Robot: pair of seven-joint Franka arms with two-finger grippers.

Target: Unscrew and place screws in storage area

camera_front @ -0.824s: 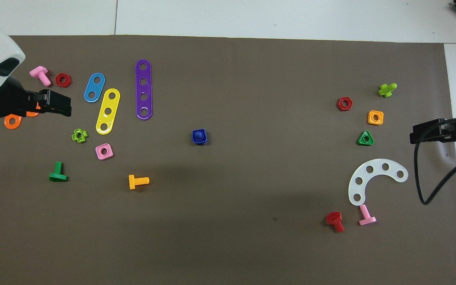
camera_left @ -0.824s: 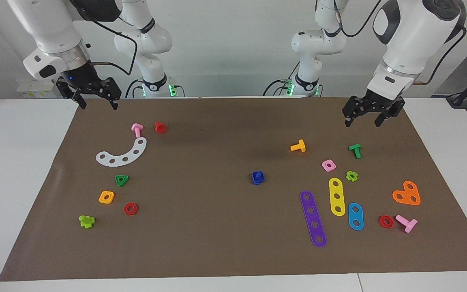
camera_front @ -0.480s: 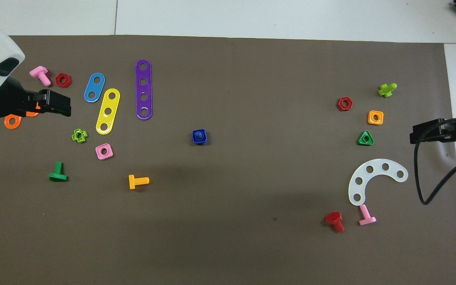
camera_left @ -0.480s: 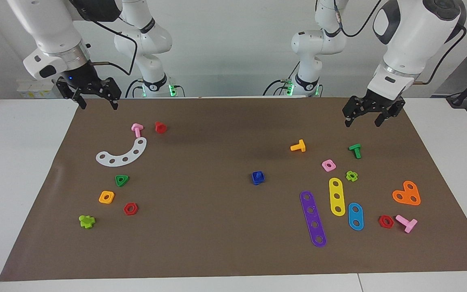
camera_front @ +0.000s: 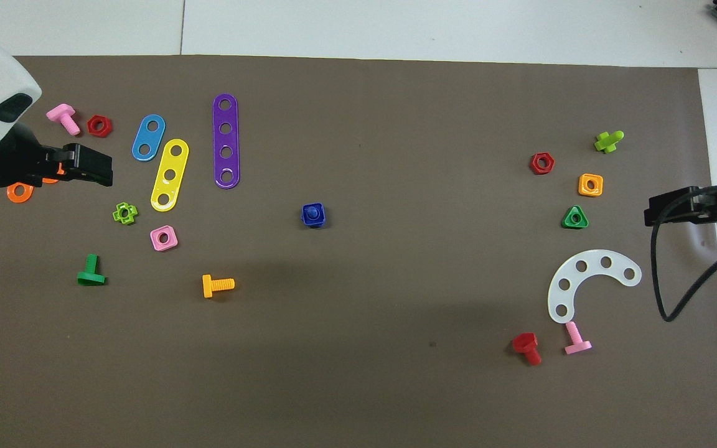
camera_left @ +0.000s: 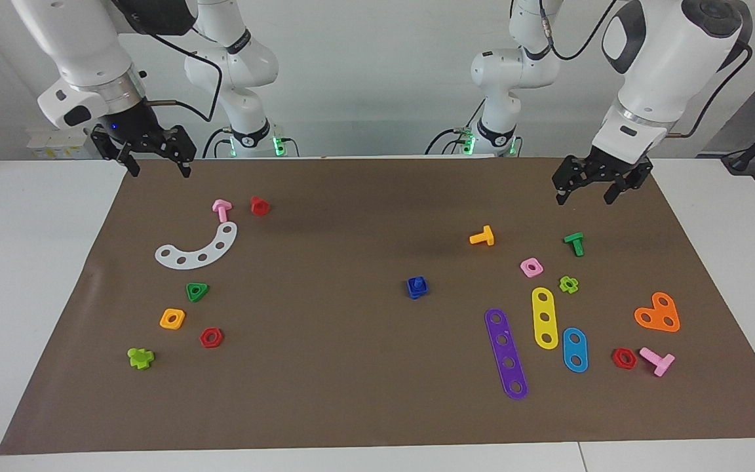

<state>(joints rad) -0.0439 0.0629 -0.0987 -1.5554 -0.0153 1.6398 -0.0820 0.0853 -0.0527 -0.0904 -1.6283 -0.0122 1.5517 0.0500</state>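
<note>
Barely anything is changing: over the last moment the left gripper [camera_left: 584, 190] is drifting only a touch, hanging above the mat [camera_left: 325, 406] at the left arm's end, its fingers spread wide and carrying nothing. The right gripper [camera_left: 153, 164] is keeping to its spot over the mat's edge at the right arm's end, likewise spread wide and empty. That near-stillness suggests the task is only just starting, since the dark-blue screw [camera_left: 419, 284] is sitting where it was, near the middle of the mat and well apart from both grippers. It is resting in a blue square nut [camera_left: 415, 289], apparently stem up, though how deep it is threaded is hard to judge from here. The storage area [camera_left: 184, 288] is lying toward the right arm's end, marked by a flat white curved strip [camera_left: 198, 249] with five holes, and scattered around it are a green triangular nut [camera_left: 197, 292], an orange square nut [camera_left: 172, 318], a red hex nut [camera_left: 211, 337] and a pink screw [camera_left: 221, 210]. All these pieces are looking like smooth, glossy moulded plastic, while the brown mat is looking matte and slightly creased, so it should be offering some grip under the small nut when twisting begins.
</note>
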